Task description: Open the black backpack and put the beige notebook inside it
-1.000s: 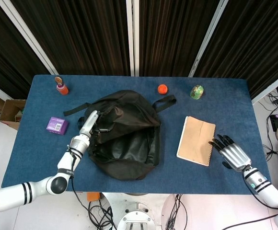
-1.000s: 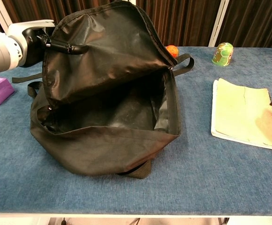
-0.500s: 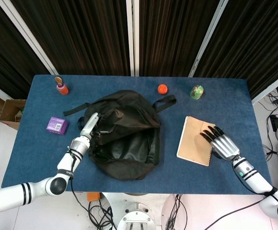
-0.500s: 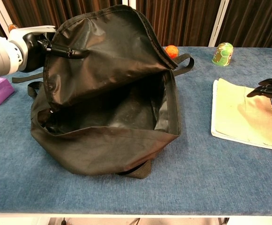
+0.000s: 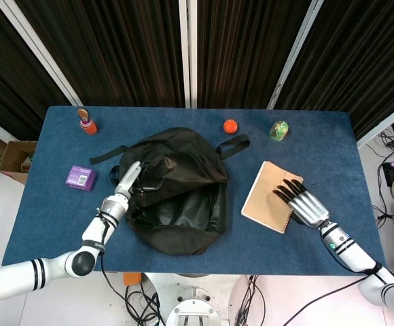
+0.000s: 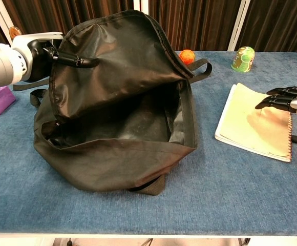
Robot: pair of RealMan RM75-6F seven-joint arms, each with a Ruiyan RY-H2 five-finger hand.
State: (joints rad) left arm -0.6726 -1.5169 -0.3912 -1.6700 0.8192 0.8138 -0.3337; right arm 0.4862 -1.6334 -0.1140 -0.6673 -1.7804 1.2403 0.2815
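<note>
Lying open near the middle of the blue counter (image 5: 47, 224) is the black backpack (image 5: 180, 197), its mouth gaping toward the near edge so that the dark lining is seen in the chest view; the upper flap (image 6: 118, 56) is held raised by the left hand (image 5: 128, 178), whose fingers (image 6: 74, 61) are pinched on the flap's left edge. To the right of the bag, apart from it, the beige notebook (image 5: 266, 195) is laid flat and skewed on the counter, its spiral binding along the far-right side. The right hand (image 5: 299, 202) is placed over the notebook's right portion, palm down with dark fingers (image 6: 276, 100) stretched out and spread toward the bag; nothing is gripped by it, and whether the fingertips press on the cover or hang just above cannot be told, though a shadow is cast on the page beneath them. A loose strap (image 5: 232, 145) is trailed from the bag's far right corner, another (image 5: 105, 155) from its far left. Along the far edge are noted an orange bottle (image 5: 85, 121) at the left, a small orange ball (image 5: 230, 126) near the centre and a green round object (image 5: 278, 130) further right, all well apart from the notebook. A purple box (image 5: 81, 178) is set near the left edge, beside the left forearm
</note>
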